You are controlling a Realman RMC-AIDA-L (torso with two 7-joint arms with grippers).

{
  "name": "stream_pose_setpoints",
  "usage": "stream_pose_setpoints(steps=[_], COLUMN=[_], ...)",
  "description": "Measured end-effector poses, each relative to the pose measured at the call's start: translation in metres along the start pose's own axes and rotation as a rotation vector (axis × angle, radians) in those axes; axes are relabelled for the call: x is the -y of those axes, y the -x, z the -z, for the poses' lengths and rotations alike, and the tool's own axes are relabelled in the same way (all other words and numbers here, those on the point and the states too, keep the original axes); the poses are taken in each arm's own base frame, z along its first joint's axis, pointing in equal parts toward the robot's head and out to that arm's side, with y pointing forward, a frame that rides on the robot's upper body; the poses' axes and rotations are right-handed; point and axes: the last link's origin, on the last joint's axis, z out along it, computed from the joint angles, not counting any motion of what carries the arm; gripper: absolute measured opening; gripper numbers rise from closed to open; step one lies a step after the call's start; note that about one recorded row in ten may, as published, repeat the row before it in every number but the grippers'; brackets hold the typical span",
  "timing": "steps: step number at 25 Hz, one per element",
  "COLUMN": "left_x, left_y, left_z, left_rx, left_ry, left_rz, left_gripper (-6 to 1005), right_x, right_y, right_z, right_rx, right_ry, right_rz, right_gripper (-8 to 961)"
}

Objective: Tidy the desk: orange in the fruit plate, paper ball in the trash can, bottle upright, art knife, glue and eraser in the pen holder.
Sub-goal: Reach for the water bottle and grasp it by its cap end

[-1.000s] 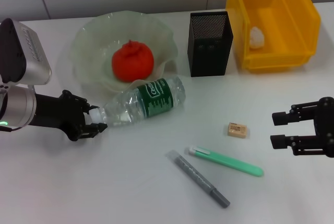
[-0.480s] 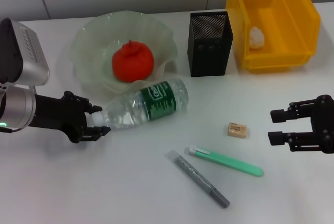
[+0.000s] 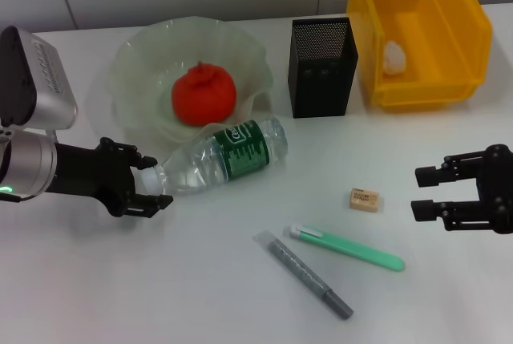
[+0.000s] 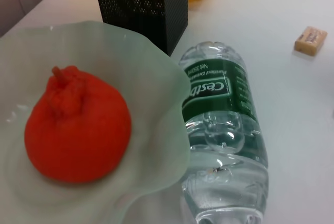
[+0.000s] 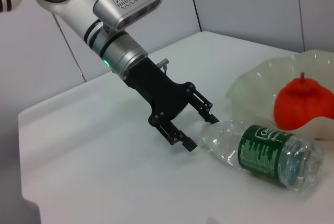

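A clear water bottle [image 3: 220, 158] with a green label lies on its side on the white table, cap pointing left. My left gripper [image 3: 148, 184] is at the cap end with its fingers spread on either side of the neck; the right wrist view shows it open [image 5: 202, 132] around the bottle [image 5: 266, 153]. The orange [image 3: 203, 94] sits in the glass fruit plate [image 3: 136, 55]. The paper ball [image 3: 393, 57] lies in the yellow bin [image 3: 461, 31]. The eraser [image 3: 365, 199], green art knife [image 3: 349, 248] and grey glue stick [image 3: 304, 273] lie on the table. My right gripper [image 3: 418, 192] is open and empty, right of the eraser.
The black mesh pen holder [image 3: 322, 67] stands between the plate and the yellow bin. The bottle's side rests close against the plate rim [image 4: 172, 93]. The left wrist view also shows the orange [image 4: 75, 130], the pen holder [image 4: 141, 4] and the eraser [image 4: 311, 40].
My left gripper's fingers have spread wider around the bottle's cap, and the bottle has shifted slightly. The right gripper has drifted a little to the left.
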Motion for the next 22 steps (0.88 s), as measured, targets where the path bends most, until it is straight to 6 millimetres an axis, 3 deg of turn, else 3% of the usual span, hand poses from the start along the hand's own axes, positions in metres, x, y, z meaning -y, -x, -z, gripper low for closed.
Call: stream_pose_setpoints(steps=[2, 10, 22], left_x=[0.0004, 0.0018, 0.0015], left_y=[-0.0006, 0.0005, 0.0037], left_z=[0.0001, -0.0014, -0.0052], left_rx=[-0.004, -0.002, 0.005], left_ry=[-0.001, -0.013, -0.011], left_rz=[0.002, 0.009, 0.028], left_gripper=[679, 667, 489], right_x=[0.0002, 0.0014, 0.0022], right_y=[0.0005, 0.0002, 0.0008], right_z=[-0.0004, -0.0025, -0.0038], right_rx=[-0.001, -0.004, -0.003], right_ry=[0.001, -0.005, -0.003], right_rz=[0.001, -0.002, -0.003], right_gripper=[545, 545, 545])
